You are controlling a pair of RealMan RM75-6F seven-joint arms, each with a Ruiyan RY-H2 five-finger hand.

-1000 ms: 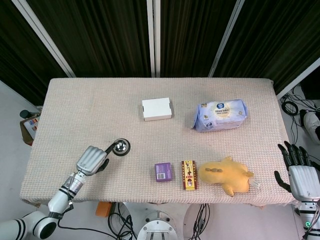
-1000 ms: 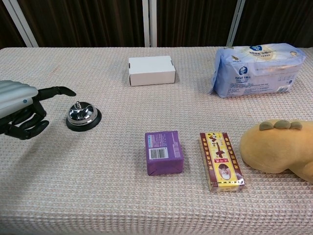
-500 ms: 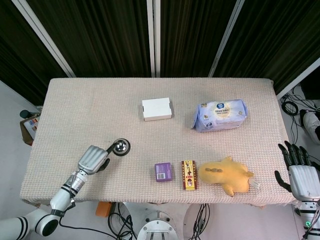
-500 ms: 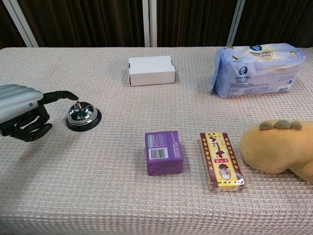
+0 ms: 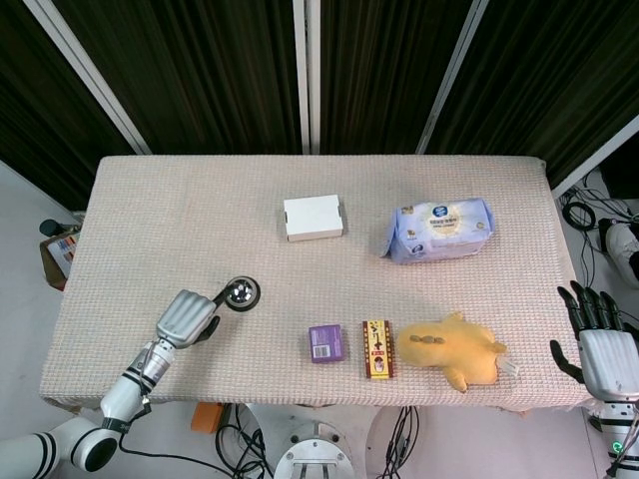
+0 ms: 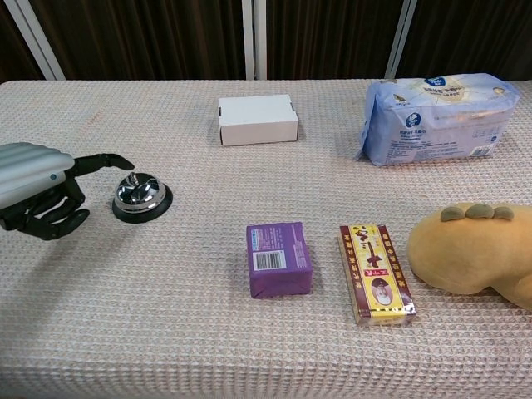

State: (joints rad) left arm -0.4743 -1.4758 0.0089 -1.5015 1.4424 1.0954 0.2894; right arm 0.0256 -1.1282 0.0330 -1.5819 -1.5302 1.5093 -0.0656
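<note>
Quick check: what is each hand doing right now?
Left hand: fingers mostly curled, one stretched toward the bell, holding nothing.
Right hand: open, fingers spread, beyond the table edge.

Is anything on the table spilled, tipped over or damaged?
Nothing stands out. The round silver call bell sits upright beside the left hand; the white cardboard box, purple packet and yellow plush toy look intact.

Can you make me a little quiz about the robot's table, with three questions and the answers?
1. Which hand is nearest the silver bell?
2. True or false: the purple packet lies on top of the white box.
3. What lies between the purple packet and the yellow plush toy?

Key:
1. The left hand, one finger pointing at the bell.
2. False, they lie apart.
3. The red and yellow box.
</note>
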